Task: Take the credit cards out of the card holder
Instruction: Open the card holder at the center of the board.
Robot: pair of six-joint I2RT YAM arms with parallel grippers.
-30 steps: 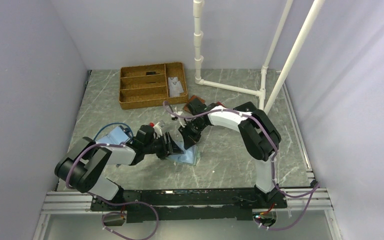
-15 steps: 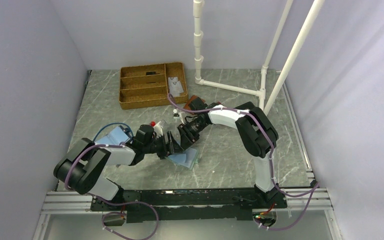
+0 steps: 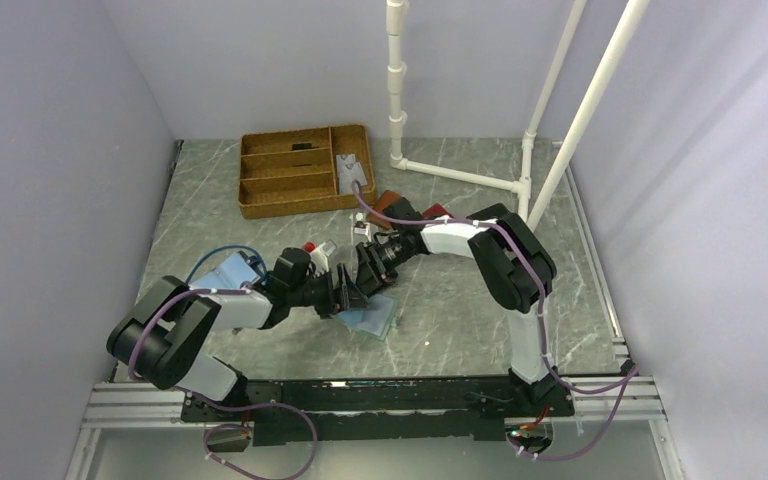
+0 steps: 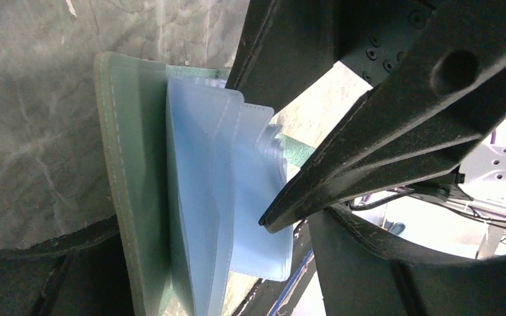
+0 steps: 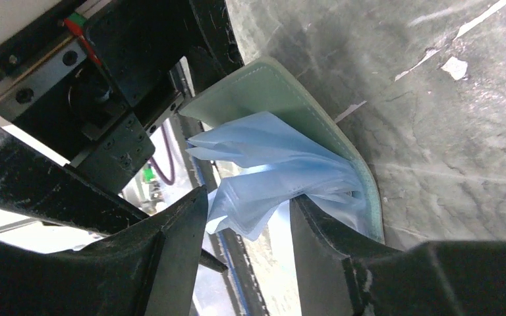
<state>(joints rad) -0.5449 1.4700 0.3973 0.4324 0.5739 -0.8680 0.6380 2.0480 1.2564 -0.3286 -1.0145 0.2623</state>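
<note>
The right gripper (image 5: 247,217) has spread its jaws, now loosely straddling the card holder's (image 5: 303,112) crumpled pale-blue pockets, seen by wrist and top cameras; the left gripper (image 3: 345,293) gapes open too

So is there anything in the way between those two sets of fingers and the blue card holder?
Nothing visible. The left fingers and the right fingers are both right at the card holder, and its blue pocket flaps sit directly between the open right fingers. The woven tray stands well behind them, out of the way.
</note>
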